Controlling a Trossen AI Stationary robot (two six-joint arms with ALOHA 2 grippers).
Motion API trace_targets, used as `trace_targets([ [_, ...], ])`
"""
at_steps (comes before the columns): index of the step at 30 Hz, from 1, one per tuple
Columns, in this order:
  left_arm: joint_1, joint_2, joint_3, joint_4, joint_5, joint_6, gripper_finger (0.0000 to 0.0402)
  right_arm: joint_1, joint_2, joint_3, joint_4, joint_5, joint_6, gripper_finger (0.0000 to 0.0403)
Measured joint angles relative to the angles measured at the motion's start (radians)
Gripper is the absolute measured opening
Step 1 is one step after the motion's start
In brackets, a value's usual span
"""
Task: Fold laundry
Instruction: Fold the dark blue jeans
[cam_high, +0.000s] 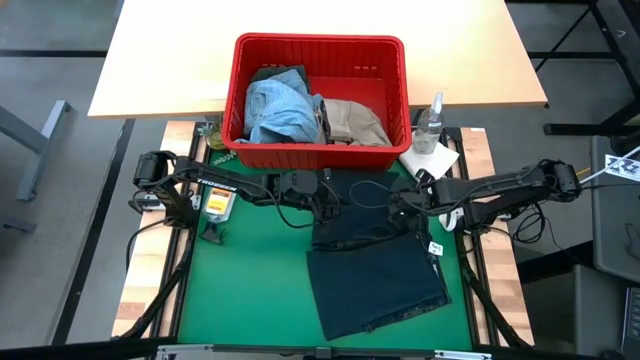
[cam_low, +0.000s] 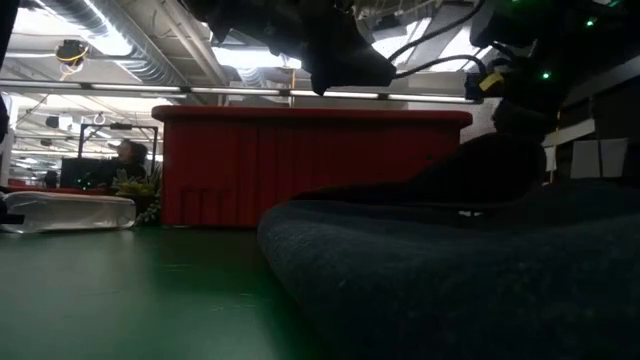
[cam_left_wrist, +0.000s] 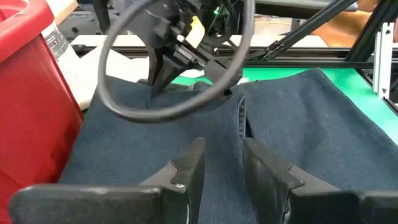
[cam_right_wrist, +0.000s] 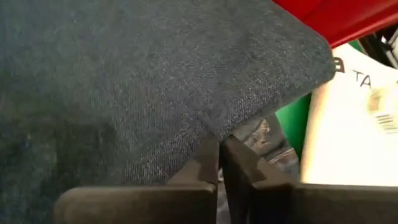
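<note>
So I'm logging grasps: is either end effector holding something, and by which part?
The right end effector is shut on the dark navy jeans, pinching a fabric edge near the red plastic basket. The left end effector holds nothing.

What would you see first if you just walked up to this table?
First the bright red basket at the table's far edge, with light blue denim and a beige piece piled inside. Then the dark navy jeans spread on the green mat in front of it, where both robot arms meet, the right gripper pinching the cloth.
</note>
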Motion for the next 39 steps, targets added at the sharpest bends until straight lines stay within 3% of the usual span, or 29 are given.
trace_targets([
  [11, 0.0, 0.0, 0.0, -0.085, 0.0, -0.001, 0.0101, 0.0, 0.014, 0.0, 0.0, 0.033, -0.083, 0.0041],
  [20, -0.007, 0.0, 0.0, -0.164, 0.0, -0.003, 0.0101, 0.0, 0.014, 0.0, -0.011, -0.061, -0.083, 0.0081],
  [28, -0.037, 0.02, 0.0, -0.176, -0.001, -0.002, 0.0101, 0.0, 0.013, 0.007, -0.176, -0.063, -0.085, 0.0136],
  [34, -0.063, 0.039, -0.001, -0.212, 0.0, -0.002, 0.0101, 0.004, 0.009, 0.119, -0.331, -0.118, -0.081, 0.0135],
  [39, -0.076, 0.053, -0.001, -0.258, -0.001, -0.002, 0.0101, 0.054, 0.009, 0.218, -0.247, -0.087, -0.166, 0.0134],
])
